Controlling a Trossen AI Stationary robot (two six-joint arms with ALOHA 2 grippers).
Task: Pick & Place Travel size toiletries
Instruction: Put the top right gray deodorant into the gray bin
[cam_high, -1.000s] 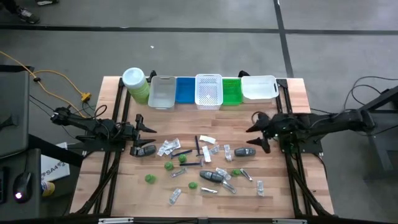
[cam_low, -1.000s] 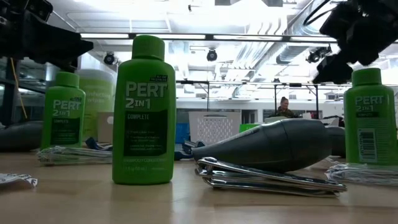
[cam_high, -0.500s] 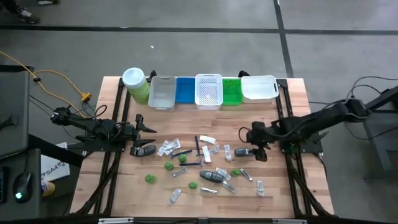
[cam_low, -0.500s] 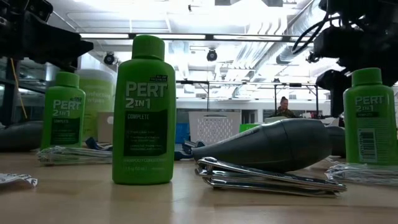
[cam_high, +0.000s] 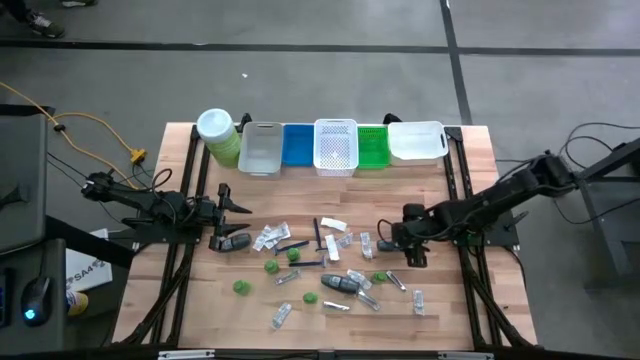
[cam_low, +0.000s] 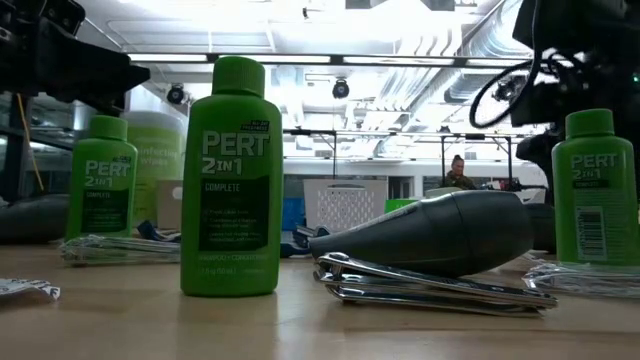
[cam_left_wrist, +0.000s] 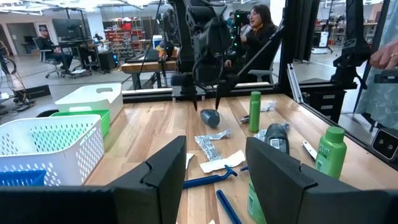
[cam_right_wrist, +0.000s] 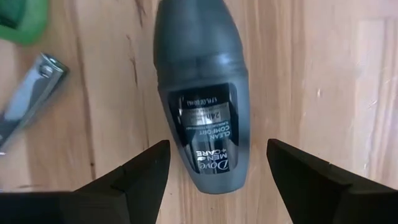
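- Reading the table from my left to my right: the left gripper (cam_high: 222, 205) sits at the left edge of the table (cam_high: 450, 310), jaws partly apart with nothing between them. It hovers clear of the items; a dark grey deodorant (cam_high: 233, 242) lies just in front of it on the wood.
- Behind it, at the back left corner, I see a large pale-green jar (cam_high: 217, 135) with a white lid, then the row of bins: grey bin (cam_high: 260, 148), blue bin (cam_high: 297, 144), white basket (cam_high: 336, 145), green bin (cam_high: 372, 146), white bin (cam_high: 416, 140).
- Toiletries are scattered over the middle of the table, none in a bin. Clear sachets (cam_high: 270, 237) lie left of centre, a blue razor (cam_high: 292, 245) just beside them, small green bottles (cam_high: 270, 267) standing nearby.
- Low view: one green bottle (cam_low: 231, 180) stands upright close to the camera, a metal nail clipper (cam_low: 430, 286) lies flat to its right, a grey deodorant (cam_low: 440, 234) on its side just behind the clipper.
- Right gripper (cam_high: 397, 243) is down over the right-centre of the table. Its wrist view shows the fingers (cam_right_wrist: 134, 180) spread wide on either side of a second dark grey deodorant (cam_right_wrist: 200, 93) lying flat on the wood; the fingers do not touch it, so nothing is held.
- A nail clipper (cam_right_wrist: 28, 99) lies just beside that deodorant.
- A person (cam_low: 459, 173) sits far behind the table.
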